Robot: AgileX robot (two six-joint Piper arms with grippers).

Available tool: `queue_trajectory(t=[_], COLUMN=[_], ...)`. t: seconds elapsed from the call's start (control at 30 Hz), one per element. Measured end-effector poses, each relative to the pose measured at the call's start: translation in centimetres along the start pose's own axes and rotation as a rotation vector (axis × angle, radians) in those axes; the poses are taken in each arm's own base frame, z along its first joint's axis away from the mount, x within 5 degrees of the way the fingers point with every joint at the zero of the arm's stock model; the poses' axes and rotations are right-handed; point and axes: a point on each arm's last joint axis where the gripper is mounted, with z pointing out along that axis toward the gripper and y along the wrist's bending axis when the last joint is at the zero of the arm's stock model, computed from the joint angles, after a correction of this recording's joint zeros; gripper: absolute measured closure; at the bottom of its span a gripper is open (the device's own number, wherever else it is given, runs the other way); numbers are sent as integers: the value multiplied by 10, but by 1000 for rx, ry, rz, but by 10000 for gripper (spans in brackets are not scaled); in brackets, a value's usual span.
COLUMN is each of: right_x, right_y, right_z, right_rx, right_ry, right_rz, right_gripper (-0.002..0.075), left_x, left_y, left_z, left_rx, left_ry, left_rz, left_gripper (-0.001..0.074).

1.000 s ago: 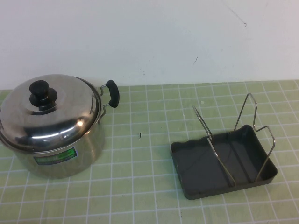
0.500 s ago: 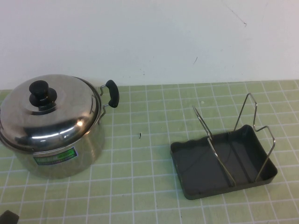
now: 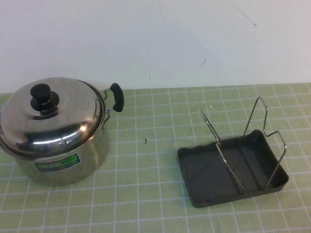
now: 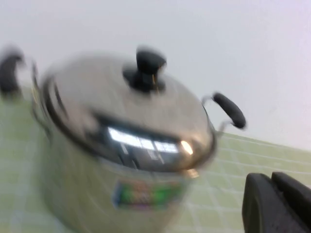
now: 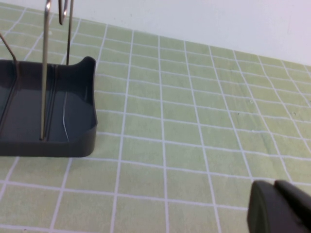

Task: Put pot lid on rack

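2 main things on the green-tiled bench point(image 3: 160, 160) in the high view. Pot lid point(image 3: 51, 116), shiny and domed with a black knob point(image 3: 43, 96), seated on the steel pot point(image 3: 63, 162) at the left. Rack point(image 3: 231, 167), a dark grey tray with upright wire loops, well apart at the right and holding nothing. Neither arm visible here.

From the left wrist view: pot lid point(image 4: 131, 114) closed on the pot point(image 4: 116, 194), green label on the pot's side, black side handle point(image 4: 229, 109) sticking out. Left claw point(image 4: 277, 204) only a dark tip at the frame's corner, near the pot, touching nothing; cannot tell how far open.

From the right wrist view: corner of the rack point(image 5: 53, 116) on the bench, wire loop rising from it. Right claw point(image 5: 277, 206) just a dark tip low over bare tiles, apart from the rack; opening impossible to tell.
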Motion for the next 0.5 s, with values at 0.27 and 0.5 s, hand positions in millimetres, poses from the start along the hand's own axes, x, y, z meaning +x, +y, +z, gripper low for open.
queue_trajectory(t=[0.27,0.5], right_x=[0,0], right_y=[0,0], right_z=[0,0], right_rx=[0,0], right_ry=[0,0], right_rz=[0,0], right_gripper=[727,727], left_x=[-74,-89], left_y=[-11,-18], left_z=[38,98], left_rx=[-127,3], left_ry=[-174,-223], left_rz=[303,369], left_gripper=[392,74])
